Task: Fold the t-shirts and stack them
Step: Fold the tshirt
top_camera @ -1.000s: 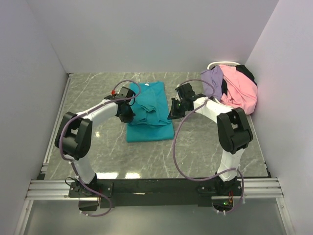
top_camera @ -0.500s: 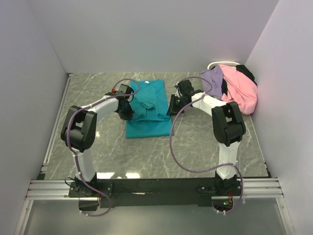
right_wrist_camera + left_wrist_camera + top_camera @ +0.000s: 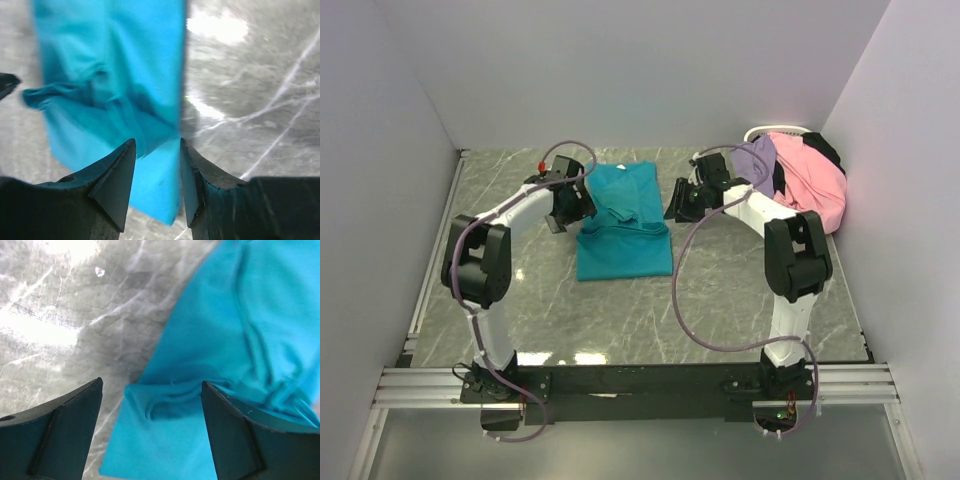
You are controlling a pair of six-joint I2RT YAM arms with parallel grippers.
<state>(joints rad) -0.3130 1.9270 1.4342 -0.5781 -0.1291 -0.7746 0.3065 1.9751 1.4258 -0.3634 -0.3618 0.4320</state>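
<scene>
A teal t-shirt (image 3: 625,235) lies folded on the marble table (image 3: 520,300), with a rumpled fold across its far half. My left gripper (image 3: 576,207) hovers at the shirt's left edge, open wide, teal cloth (image 3: 165,440) below the gap and nothing pinched. At the shirt's right edge my right gripper (image 3: 679,204) stands open; the shirt's straight edge (image 3: 165,165) runs under the gap. Lavender (image 3: 756,164), pink (image 3: 810,185) and black (image 3: 826,150) t-shirts are heaped at the back right.
The heap sits in a white wire-rimmed basket (image 3: 766,130) against the right wall. White walls close in the table on the left, back and right. Purple cables loop from both arms.
Both grippers went from shut to open and let go of the teal shirt. Both moved a little toward the back wall. The shirt's folded-over part now lies on the lower layer.
</scene>
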